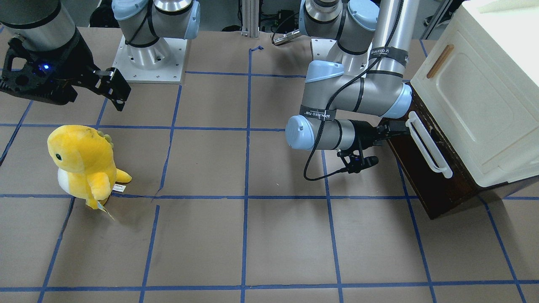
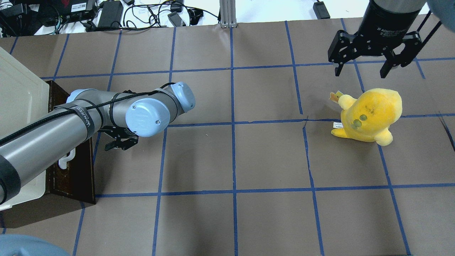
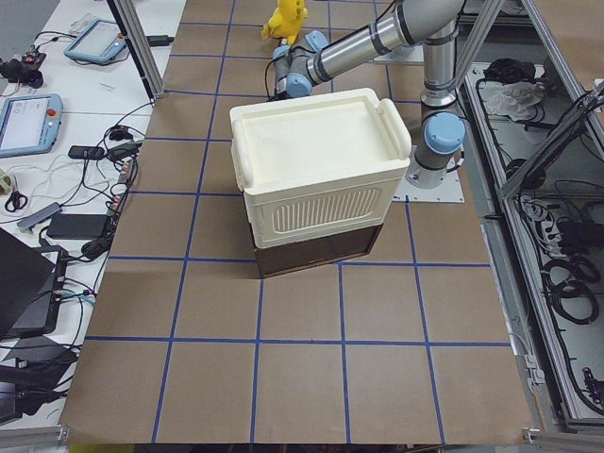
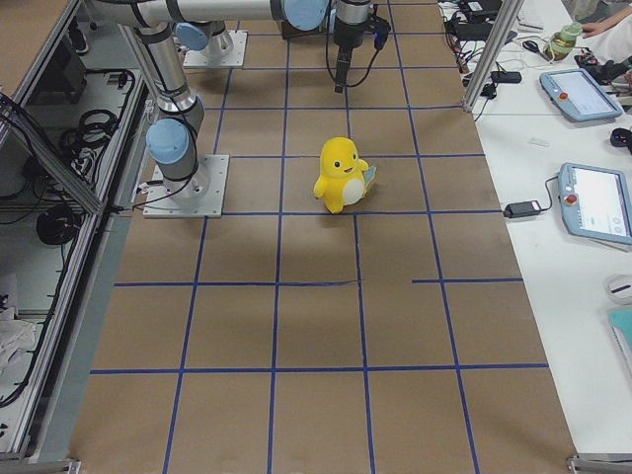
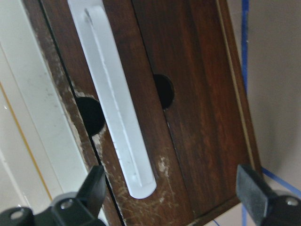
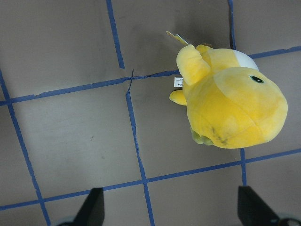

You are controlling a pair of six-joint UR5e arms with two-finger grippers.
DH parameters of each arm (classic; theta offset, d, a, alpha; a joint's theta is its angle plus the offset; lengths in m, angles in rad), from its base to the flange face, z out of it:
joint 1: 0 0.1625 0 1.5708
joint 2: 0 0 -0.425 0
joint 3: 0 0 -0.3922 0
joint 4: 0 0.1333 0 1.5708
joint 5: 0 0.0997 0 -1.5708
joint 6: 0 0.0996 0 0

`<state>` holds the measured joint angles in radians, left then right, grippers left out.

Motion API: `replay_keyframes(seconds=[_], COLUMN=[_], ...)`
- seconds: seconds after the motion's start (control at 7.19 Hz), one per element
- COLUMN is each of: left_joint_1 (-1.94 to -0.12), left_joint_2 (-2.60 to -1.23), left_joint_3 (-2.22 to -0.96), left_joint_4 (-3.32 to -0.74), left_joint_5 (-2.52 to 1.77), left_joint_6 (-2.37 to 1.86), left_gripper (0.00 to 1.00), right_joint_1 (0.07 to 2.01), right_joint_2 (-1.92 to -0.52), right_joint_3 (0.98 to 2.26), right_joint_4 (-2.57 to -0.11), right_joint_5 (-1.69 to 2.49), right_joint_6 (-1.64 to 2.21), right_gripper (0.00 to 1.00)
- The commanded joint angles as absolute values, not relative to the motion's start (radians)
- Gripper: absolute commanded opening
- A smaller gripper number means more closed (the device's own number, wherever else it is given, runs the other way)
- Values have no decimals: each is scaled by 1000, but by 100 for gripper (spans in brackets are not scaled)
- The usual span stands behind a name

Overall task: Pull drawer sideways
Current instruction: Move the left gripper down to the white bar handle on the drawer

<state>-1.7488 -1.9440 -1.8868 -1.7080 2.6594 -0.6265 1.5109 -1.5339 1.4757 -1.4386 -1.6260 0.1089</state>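
Observation:
The drawer (image 1: pixel 425 181) has a dark brown front and a long white bar handle (image 1: pixel 427 145). It sits under the cream-white cabinet (image 1: pixel 484 105), and its pale interior does not show. My left gripper (image 1: pixel 396 128) is open right in front of the handle. In the left wrist view its fingertips (image 5: pixel 94 186) stand wide apart on either side of the handle's end (image 5: pixel 136 174), not closed on it. My right gripper (image 2: pixel 360 69) is open and empty, held above the table far from the drawer.
A yellow plush toy (image 2: pixel 369 115) stands on the brown table with blue tape lines (image 1: pixel 248 235), just below my right gripper. The cabinet's door has a small wooden handle (image 1: pixel 440 61). Cables and devices (image 2: pixel 117 14) lie past the far table edge.

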Motion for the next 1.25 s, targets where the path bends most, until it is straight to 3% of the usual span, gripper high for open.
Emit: replay_keyframes(seconds=[0.0,0.56,1.11], left_joint_1=[-1749,-1695,-1655], left_joint_2=[-1983,-2008,-2006], left_joint_3=[-1879,-1879,-1881], left_joint_4=[-1718,-1721,-1769], left_joint_5=[2756,2803,2864], left_joint_6=[-637,-638,-638], left_gripper=[100,100,94], right_joint_1=[1511,1511,1511], right_joint_2=[-1534,-1534,-1534], right_joint_3=[1476,1476,1476], right_joint_4=[-1439,-1439,-1439], right_joint_5=[-1626,-1626,-1626], right_joint_6=[109,109,109], right_gripper=[100,100,100])
